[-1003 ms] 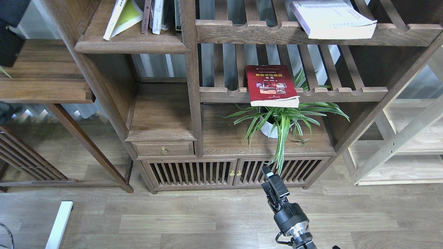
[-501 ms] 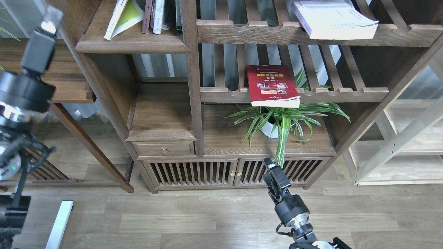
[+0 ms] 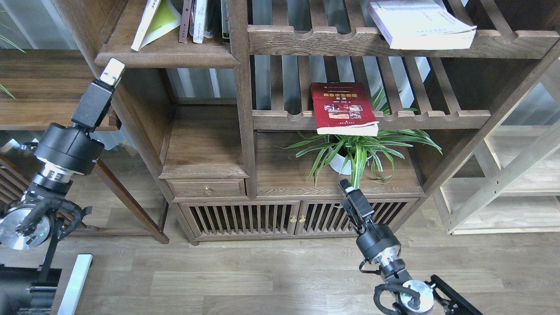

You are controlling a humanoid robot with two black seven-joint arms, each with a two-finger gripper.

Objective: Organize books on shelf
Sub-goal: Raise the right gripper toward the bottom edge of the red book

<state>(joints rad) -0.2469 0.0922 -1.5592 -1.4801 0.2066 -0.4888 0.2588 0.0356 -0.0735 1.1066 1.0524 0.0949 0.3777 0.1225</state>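
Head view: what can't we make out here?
- Left tool: seen side-on, fingers indistinguishable, open or shut unclear.
- Right tool: small and dark against the cabinet, state unclear.
- Yellow-green book: top cut off by the upper edge.
- Dark red book: title too small to read.
- Plant pot: mostly hidden by leaves.

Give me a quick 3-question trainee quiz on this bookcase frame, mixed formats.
1. True or false: the dark red book lies flat on a slatted shelf, its front edge overhanging the rail.
2. Multiple choice: what sits directly below that book? A) a drawer B) a potted plant C) a lamp
3. Fill in: the pale lavender-white book lies on the ___ slatted shelf, right side.

Key: 1 true; 2 B; 3 upper. Bonus note: neither the left gripper nor the right gripper holds a book.
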